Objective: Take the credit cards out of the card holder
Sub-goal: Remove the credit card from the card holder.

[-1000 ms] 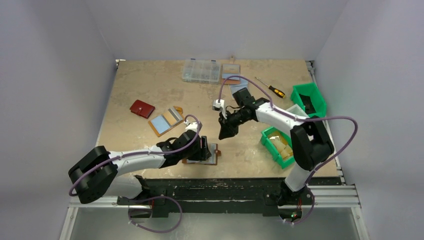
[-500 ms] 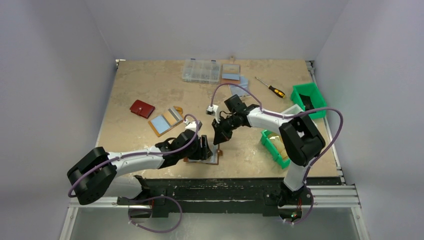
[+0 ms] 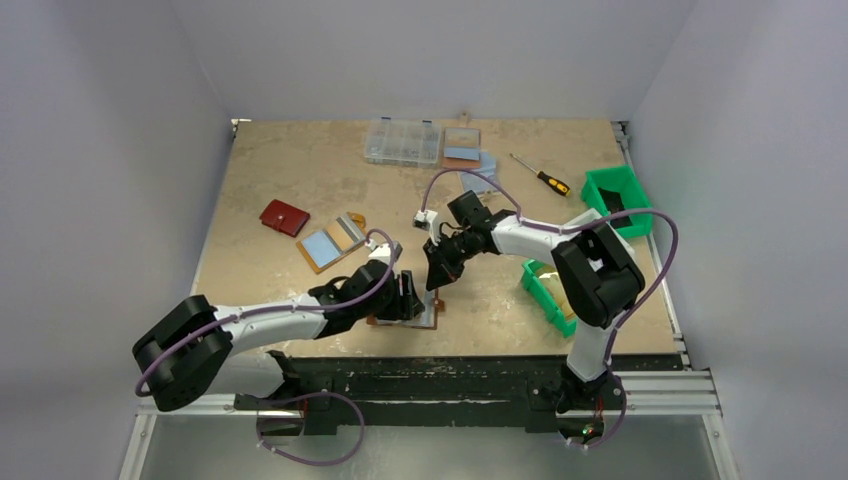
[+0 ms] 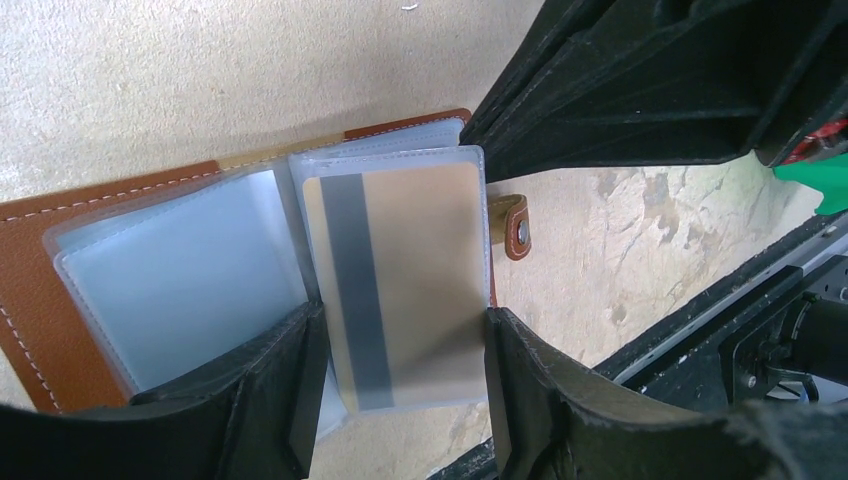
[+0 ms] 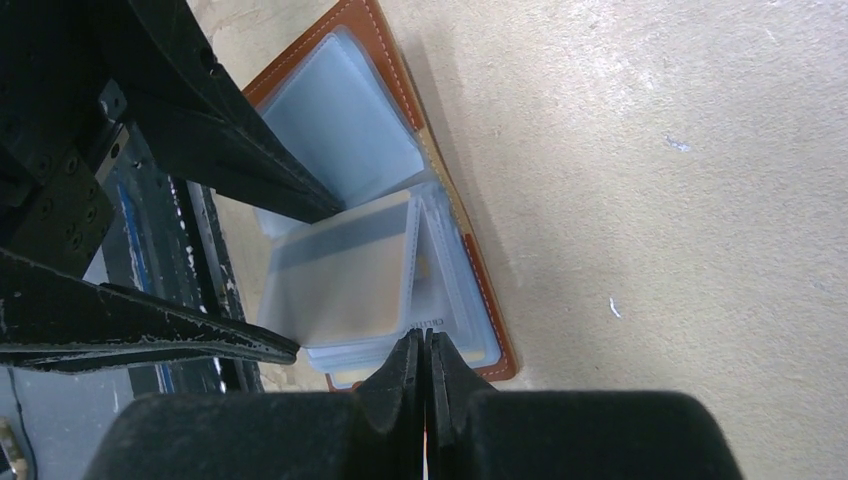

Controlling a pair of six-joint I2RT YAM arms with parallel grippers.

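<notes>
So the card holder [image 4: 25, 290] is lying open like a book on the surface [image 3: 300, 170], right at the near edge between the two arms, snap tab [image 4: 513, 225] flopped out to the side. One gold credit card [image 4: 420, 270] with a dark stripe is sitting fully inside its clear sleeve, and the sleeve next to it [image 4: 190, 290] looks empty to me. There are more sleeves stacked underneath, and I honestly can't tell what's in those. The left pincer [image 4: 400, 335] is roughly half open, with a finger just beside each long edge of the sleeve holding the card. I'd guess it's bracing the thing rather than squeezing it, but can't say for sure. The right pincer [image 5: 421, 345] is shut tight, tips together right at the open end of the sleeve stack. It may have nipped a card edge, but that's too small to make out. Further out there's a dark red wallet [image 3: 284, 217], another holder with a blue card [image 3: 330, 243], a clear parts box [image 3: 402, 141], a screwdriver [image 3: 540, 175] and green bins [image 3: 618, 195]. Progress-wise it's early days imo: the holder's open, I see no loose gold or silver card anywhere, and every card is left to pull.
</notes>
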